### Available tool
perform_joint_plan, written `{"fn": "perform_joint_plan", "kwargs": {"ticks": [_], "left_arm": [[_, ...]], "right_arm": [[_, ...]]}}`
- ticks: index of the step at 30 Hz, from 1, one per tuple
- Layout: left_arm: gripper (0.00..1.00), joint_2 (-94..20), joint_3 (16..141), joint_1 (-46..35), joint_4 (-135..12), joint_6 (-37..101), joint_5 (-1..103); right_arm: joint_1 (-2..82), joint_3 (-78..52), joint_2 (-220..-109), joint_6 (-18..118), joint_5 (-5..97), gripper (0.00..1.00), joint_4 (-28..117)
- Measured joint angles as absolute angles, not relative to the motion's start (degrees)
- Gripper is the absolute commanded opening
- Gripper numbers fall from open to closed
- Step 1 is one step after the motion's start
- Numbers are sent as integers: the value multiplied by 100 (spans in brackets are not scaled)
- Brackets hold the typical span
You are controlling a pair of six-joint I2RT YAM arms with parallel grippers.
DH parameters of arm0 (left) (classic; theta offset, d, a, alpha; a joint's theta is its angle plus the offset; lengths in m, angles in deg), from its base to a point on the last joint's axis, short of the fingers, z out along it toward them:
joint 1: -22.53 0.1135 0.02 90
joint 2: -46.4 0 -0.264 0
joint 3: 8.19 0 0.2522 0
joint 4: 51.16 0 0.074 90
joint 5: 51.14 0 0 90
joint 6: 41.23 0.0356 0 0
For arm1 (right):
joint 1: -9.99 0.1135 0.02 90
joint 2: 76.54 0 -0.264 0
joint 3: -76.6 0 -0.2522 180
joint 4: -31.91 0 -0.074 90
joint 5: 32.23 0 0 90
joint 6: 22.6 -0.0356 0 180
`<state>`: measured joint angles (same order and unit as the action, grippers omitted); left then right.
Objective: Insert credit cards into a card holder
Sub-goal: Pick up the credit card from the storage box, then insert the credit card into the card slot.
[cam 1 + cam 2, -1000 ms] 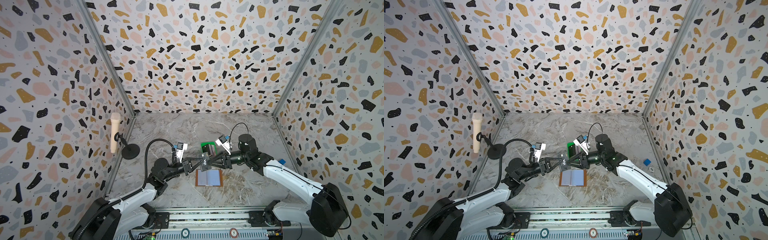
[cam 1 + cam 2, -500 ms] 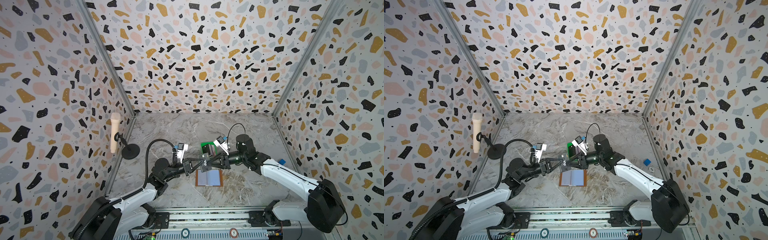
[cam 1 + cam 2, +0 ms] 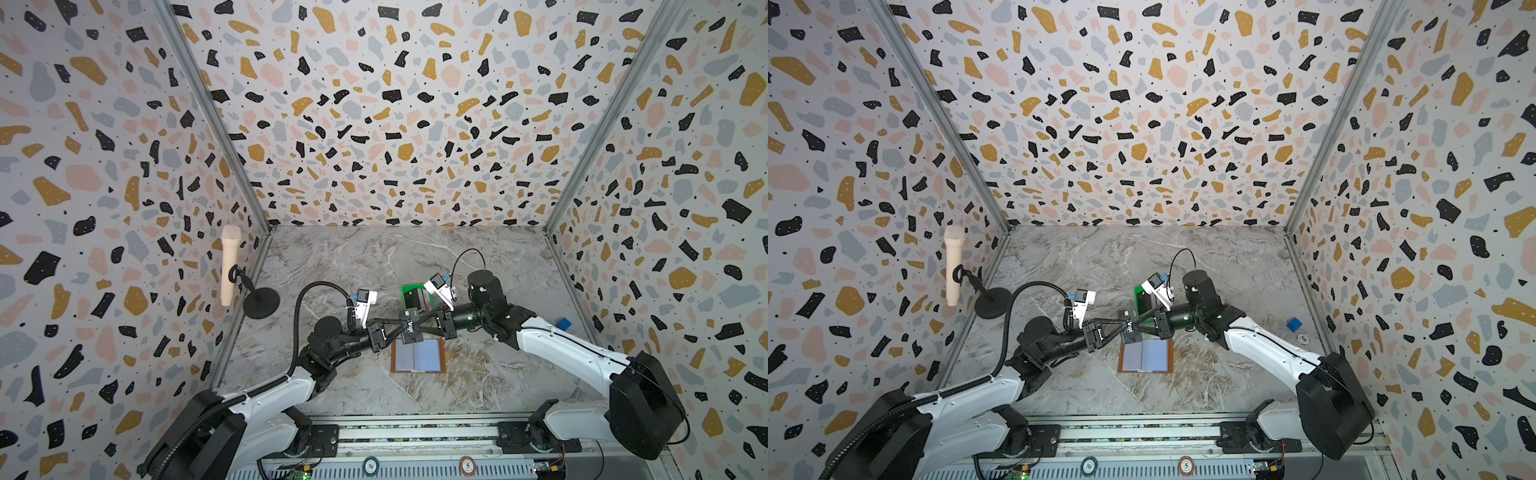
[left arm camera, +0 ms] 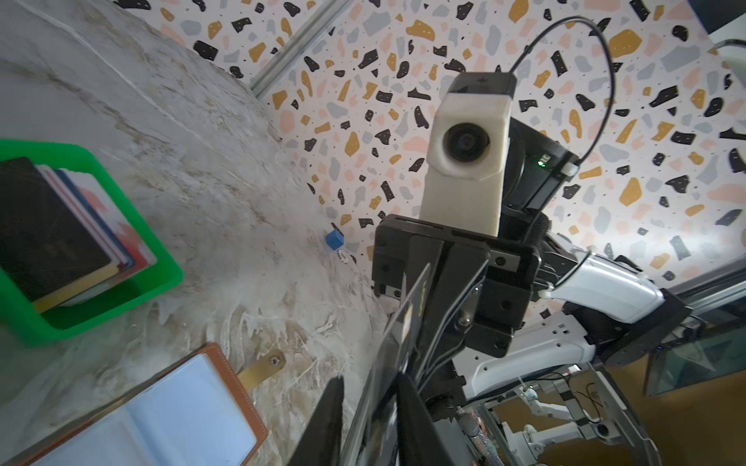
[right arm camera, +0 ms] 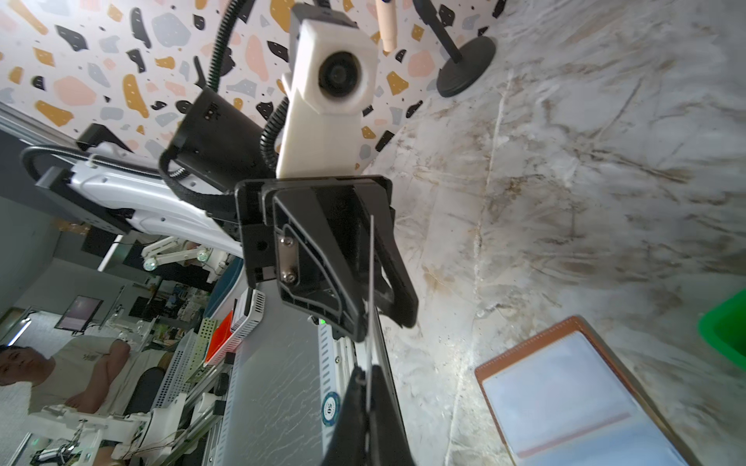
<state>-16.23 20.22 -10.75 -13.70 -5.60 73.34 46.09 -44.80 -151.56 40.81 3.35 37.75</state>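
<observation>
A dark card (image 3: 409, 330) marked "vip" is held in the air between the 2 grippers, which meet tip to tip from opposite sides near the middle of the tabletop (image 3: 374, 257). The right gripper (image 5: 367, 375) is pressed together on 1 edge of the card, as is seen edge-on in the right wrist view. The left gripper (image 4: 369, 383) is slightly spread around the opposite end of the card. In the left wrist view a gap is seen between 1 of its fingers (image 4: 331, 419) and the card's face. In both top views the card is placed just over the far edge of the card holder (image 3: 419, 356), which is laid open and flat on the tabletop with 2 pale bluish sleeves facing up. Its snap tab (image 4: 262, 365) is stretched out on the tabletop beside it. The remaining credit cards (image 4: 60, 230) are stacked leaning inside the green tray (image 3: 409, 287), which is set just beyond the card holder and apart from it. A microphone (image 3: 230, 266) on a black stand is found at the left wall, and a blue cube (image 3: 564, 323) lies near the right wall.
</observation>
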Motion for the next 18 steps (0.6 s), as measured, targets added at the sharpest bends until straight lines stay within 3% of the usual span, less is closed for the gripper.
{"fn": "perform_joint_plan", "kwargs": {"ticks": [9, 18], "left_arm": [[4, -2023, 1493, -1114, -2229, -394, 6250], [0, -2696, 1526, -1442, -2649, -127, 5776]], "right_arm": [[4891, -6019, -14868, 2984, 1765, 0, 3058], [4950, -6692, -14829, 2171, 2801, 0, 2365]]}}
